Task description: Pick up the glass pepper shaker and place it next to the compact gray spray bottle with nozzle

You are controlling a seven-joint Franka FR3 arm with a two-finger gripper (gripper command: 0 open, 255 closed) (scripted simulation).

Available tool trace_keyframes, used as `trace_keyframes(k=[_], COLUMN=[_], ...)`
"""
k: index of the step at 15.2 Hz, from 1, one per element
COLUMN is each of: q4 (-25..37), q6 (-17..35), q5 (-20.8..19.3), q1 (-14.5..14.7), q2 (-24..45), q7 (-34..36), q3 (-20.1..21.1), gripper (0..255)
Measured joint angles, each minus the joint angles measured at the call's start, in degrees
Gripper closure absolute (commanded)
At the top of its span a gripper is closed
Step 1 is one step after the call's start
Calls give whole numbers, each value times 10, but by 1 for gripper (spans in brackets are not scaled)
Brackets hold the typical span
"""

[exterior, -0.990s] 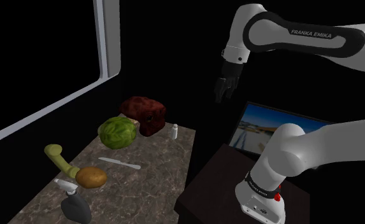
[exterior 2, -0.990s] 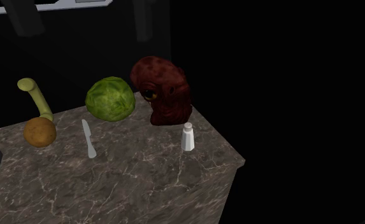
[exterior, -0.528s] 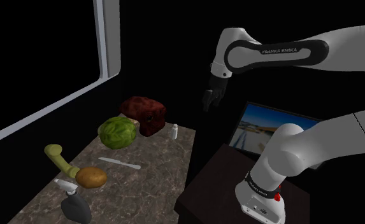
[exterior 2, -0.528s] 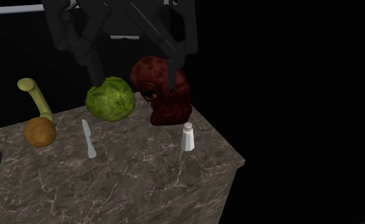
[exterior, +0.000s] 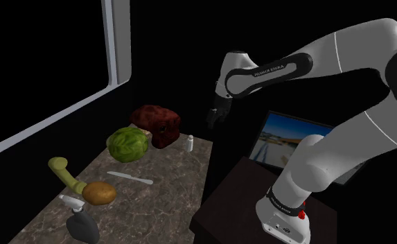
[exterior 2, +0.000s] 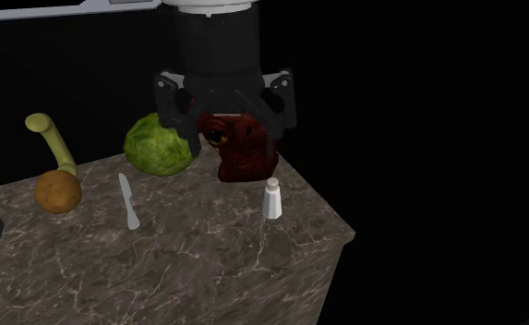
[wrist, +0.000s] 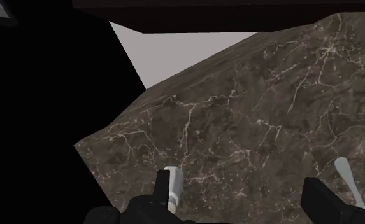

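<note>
Black two-finger gripper, fingers spread to admit it, hangs over the small white capped pepper shaker, mid-frame.

Shoulder view: beside stand, down along counter. Second exterior: closer, at counter's corner. Wrist: looks down on same corner.

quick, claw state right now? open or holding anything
Claw: open, holding nothing; the small white shaker stands free on the dark marble counter.
</note>
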Motion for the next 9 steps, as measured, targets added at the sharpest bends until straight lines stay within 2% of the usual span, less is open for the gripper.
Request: trace_keyframes(k=[9], q4=[49], q6=[196], q5=[1], q1=[-2], q2=[210], q7=[-29], q3=[-19], gripper=[0])
